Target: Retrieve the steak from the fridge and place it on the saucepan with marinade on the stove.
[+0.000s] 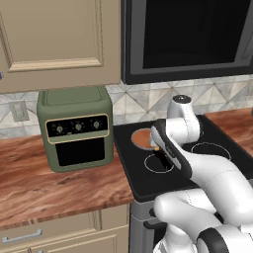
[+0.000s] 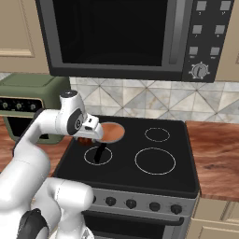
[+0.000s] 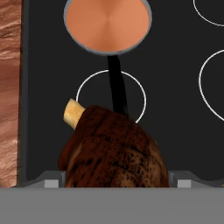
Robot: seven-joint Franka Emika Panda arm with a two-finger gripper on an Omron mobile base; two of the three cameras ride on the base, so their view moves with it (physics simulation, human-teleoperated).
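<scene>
From the left base view, we've got the arm reaching out over the stove point(image 1: 143, 185), with the saucepan point(image 1: 142, 139) sitting at the far left of the cooktop, just right of the green countertop oven point(image 1: 75, 128). The gripper itself is tucked behind the forearm here, so we can't read the fingers from this side.

From the right base view, the gripper point(image 2: 85, 140) hovers just left of the pan, above the near-left burner ring point(image 2: 98, 155), and there's a dark red bit under it that we take to be the steak point(image 2: 84, 140). The pan's black handle point(image 2: 99, 153) points toward us across that ring.

In the hand view, the steak point(image 3: 114, 153) sits right between the fingers, which stand wide apart around it, so we'd say it's gripped. The marinade point(image 3: 107, 22) is further off, beyond the handle.

What worries us: the meat is over the burner and handle, not over the pan. Let go now and it lands on the glass. Coming in low could also clip the handle and shove the pan, maybe slopping marinade.
</scene>
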